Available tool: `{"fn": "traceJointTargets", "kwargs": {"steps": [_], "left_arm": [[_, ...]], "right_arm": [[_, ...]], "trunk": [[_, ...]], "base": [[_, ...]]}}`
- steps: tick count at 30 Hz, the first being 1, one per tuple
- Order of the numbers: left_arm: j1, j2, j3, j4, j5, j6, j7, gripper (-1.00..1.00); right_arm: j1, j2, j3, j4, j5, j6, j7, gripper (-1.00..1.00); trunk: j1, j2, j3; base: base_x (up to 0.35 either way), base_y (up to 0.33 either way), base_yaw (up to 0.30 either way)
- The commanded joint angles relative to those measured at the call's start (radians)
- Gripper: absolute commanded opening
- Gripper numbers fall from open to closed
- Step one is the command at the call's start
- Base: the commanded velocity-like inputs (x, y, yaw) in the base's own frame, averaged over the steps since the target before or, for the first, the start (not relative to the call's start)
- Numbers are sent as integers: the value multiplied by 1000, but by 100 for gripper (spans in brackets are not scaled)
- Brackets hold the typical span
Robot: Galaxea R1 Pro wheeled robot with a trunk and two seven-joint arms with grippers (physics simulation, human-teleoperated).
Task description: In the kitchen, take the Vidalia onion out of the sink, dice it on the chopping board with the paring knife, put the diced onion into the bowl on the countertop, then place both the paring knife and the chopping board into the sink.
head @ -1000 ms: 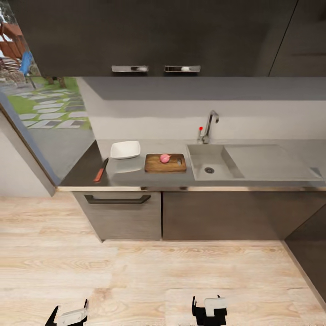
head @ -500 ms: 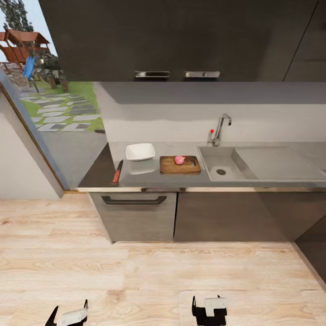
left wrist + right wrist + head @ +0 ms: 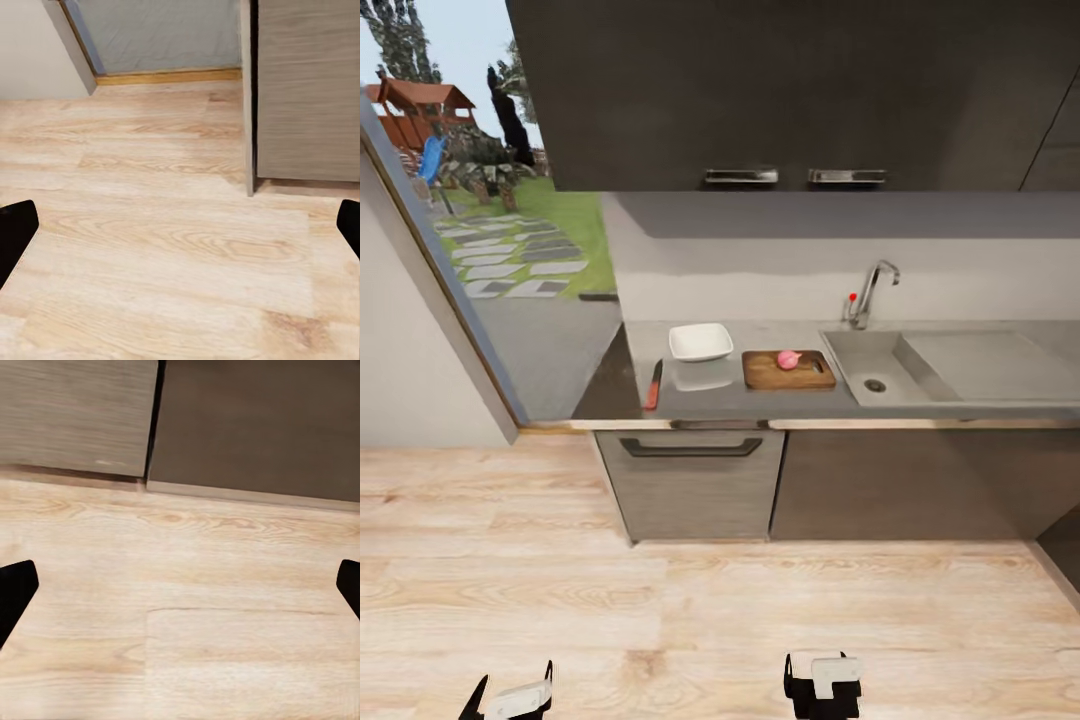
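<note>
The pinkish-red Vidalia onion (image 3: 788, 359) rests whole on the dark-brown chopping board (image 3: 788, 371), which lies on the grey countertop (image 3: 710, 400) just left of the steel sink (image 3: 880, 368). Left of the board stands the white square bowl (image 3: 700, 341). The paring knife (image 3: 653, 386) with its orange-red handle lies near the counter's left end. My left gripper (image 3: 510, 696) and right gripper (image 3: 822, 682) hang low over the wooden floor, far in front of the counter. Both are open and empty, with fingertips (image 3: 15, 232) and fingertips (image 3: 15, 589) spread wide in the wrist views.
A curved tap with a red knob (image 3: 868, 296) rises behind the sink, and the drainboard (image 3: 990, 362) runs right. Dark wall cabinets (image 3: 790, 90) hang above the counter. A large window (image 3: 480, 230) stands at the left. Wooden floor (image 3: 720, 610) lies between me and the cabinet fronts (image 3: 700, 480).
The whole head view has shifted: the counter and its things now sit further right, so the camera moved. The things on the counter keep their places. Both grippers hold as before.
</note>
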Motion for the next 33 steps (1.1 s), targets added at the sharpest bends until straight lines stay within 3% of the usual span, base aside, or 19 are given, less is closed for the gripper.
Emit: {"fn": "traceJointTargets", "kwargs": {"steps": [1, 12, 18, 29, 33], "left_arm": [[-2, 0, 8, 4, -9, -5, 2, 100], [-2, 0, 8, 3, -9, 3, 2, 100], [-2, -16, 12, 2, -7, 57, 2, 100], [-2, -18, 12, 3, -6, 74, 2, 100], [-2, -19, 11, 3, -6, 99, 1, 100]], "right_arm": [[-1, 0, 8, 1, -4, -2, -6, 100], [-1, 0, 8, 1, -4, -2, -6, 100], [-1, 0, 8, 1, -4, -3, -8, 100], [-1, 0, 8, 1, -3, -2, -9, 100], [-1, 0, 8, 1, -2, -2, -9, 100]], "trunk": [[1, -2, 0], [1, -2, 16], [1, -2, 24], [1, -2, 25], [16, -30, 12]], "base": [[0, 302, 0], [73, 258, 0], [21, 37, 0], [1, 2, 0], [0, 0, 0]]}}
